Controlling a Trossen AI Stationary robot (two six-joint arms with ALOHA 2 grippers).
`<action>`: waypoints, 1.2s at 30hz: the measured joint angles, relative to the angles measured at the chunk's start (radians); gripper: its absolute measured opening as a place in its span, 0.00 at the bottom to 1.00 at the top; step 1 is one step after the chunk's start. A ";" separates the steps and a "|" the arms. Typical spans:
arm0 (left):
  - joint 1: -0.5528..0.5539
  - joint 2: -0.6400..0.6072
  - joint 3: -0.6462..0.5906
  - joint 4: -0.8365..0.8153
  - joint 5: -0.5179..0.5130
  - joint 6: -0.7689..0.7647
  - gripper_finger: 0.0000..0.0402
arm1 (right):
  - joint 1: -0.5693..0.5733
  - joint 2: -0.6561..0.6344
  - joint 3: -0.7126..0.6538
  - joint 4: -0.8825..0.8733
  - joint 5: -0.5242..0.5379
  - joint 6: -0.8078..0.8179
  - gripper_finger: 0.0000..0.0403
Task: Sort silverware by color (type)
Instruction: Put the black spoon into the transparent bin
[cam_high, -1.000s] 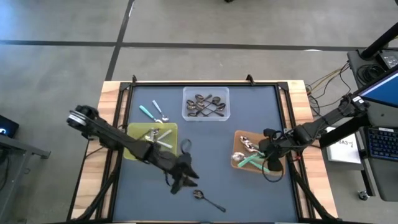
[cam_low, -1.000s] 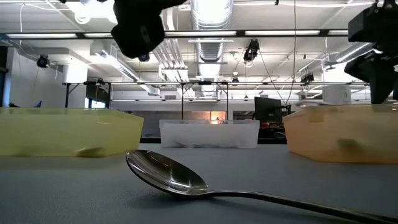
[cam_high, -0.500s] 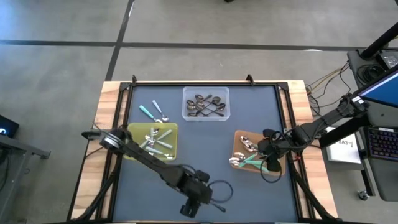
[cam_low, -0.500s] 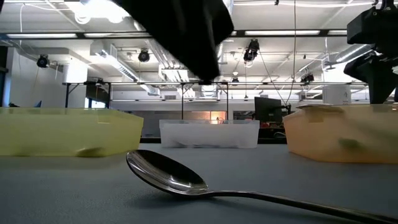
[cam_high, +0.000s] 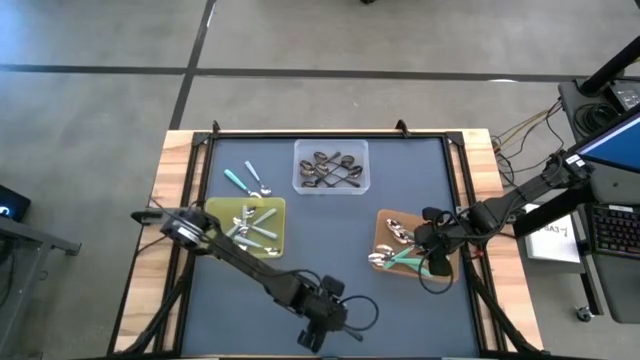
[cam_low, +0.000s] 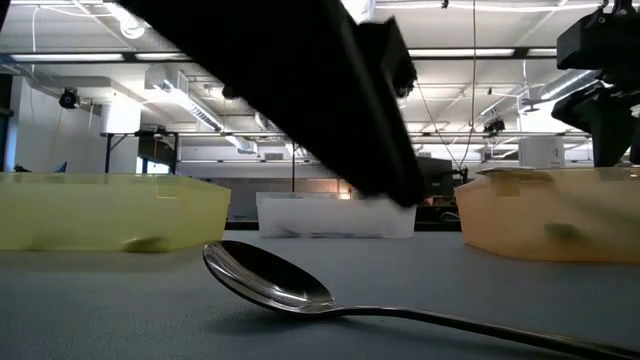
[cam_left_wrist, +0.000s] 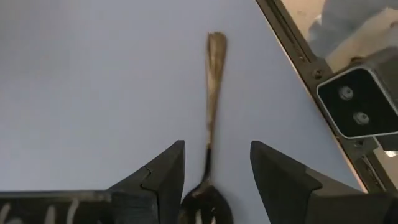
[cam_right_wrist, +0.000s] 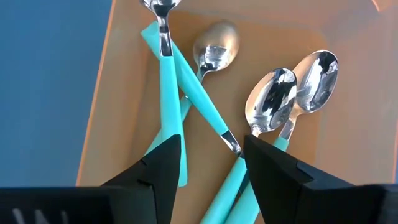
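A dark all-metal spoon (cam_low: 268, 277) lies flat on the mat near the table's near edge, bowl and handle both down. My left gripper (cam_left_wrist: 216, 148) is open and low over it. Its fingers stand on either side of the spoon's handle (cam_left_wrist: 211, 112), just beyond the bowl, and touch nothing. From above, the left gripper (cam_high: 325, 322) hides most of the spoon. My right gripper (cam_right_wrist: 211, 142) hangs open above the orange-brown tray (cam_high: 383, 222), where teal-handled spoons (cam_right_wrist: 168, 93) lie crossed.
The yellow tray (cam_high: 213, 240) holds pale-blue-handled utensils. The clear tray (cam_high: 300, 150) at the far side holds dark spoons. A teal-handled piece (cam_high: 237, 180) and a pale-blue-handled one (cam_high: 257, 178) lie on the mat beyond the yellow tray. The low camera (cam_left_wrist: 360, 106) sits at the near edge.
My left gripper has swung from beside the yellow tray toward the table's near edge and to the right, then come down over the dark spoon. The spoon has stayed where it was.
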 joint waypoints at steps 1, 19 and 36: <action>0.000 0.008 0.000 0.001 0.003 0.003 0.41 | 0.000 0.000 0.000 0.002 0.000 0.000 0.41; 0.011 0.082 0.004 -0.098 -0.053 -0.434 0.16 | 0.000 0.001 0.000 0.006 0.003 0.000 0.36; 0.033 0.051 -0.005 -0.122 -0.020 -0.607 0.00 | 0.000 0.001 0.000 0.015 0.037 -0.001 0.33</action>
